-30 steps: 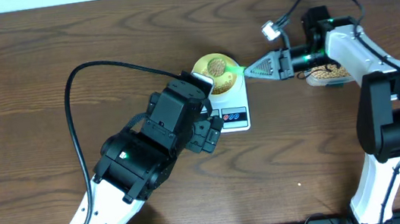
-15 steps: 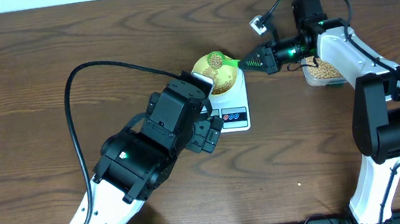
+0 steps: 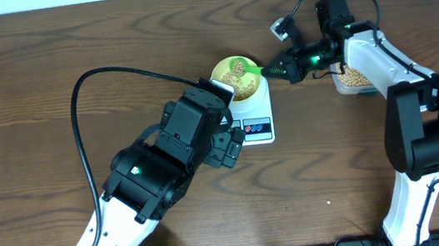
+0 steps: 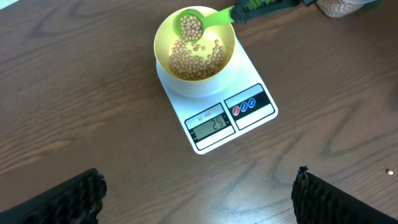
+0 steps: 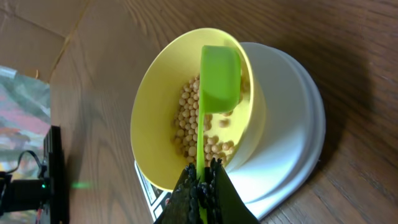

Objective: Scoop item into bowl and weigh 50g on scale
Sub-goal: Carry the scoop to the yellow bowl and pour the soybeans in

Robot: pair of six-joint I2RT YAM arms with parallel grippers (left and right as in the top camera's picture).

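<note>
The scale [image 3: 255,117] sits about mid-counter [image 3: 45,69], a flat white slab with its grey display [image 4: 211,124] and the red and blue buttons [image 4: 244,106] at the near end. Digits are lit on the display, but I can't read them with any confidence.

The bowl [image 4: 194,46], pale yellow-green, stands on the far part of the scale, upright and well within its top. A layer of beans [image 4: 196,65] covers its bottom, tan and round.

From the right, the right gripper [image 3: 270,71] reaches in low, between the bowl and a clear tub [image 3: 353,80] that stands to the right of the scale with more of the same beans in it. Its fingers are pinched together on the thin handle of a green scoop [image 4: 194,23], as the right wrist view shows plainly. The handle runs straight out from the fingertips, and the scoop's cup hangs inside the bowl's rim on the far right side, above the beans. In the left wrist view the cup has a heap of beans in it. From the right wrist I mostly see the cup's green back, with the bowl's beans beneath it.

The left gripper [image 4: 199,177] hangs above the near side of the scale, looking down on it. Its two black fingers stand wide apart at the lower corners of its view, with only bare wood between them, and it touches nothing.
</note>
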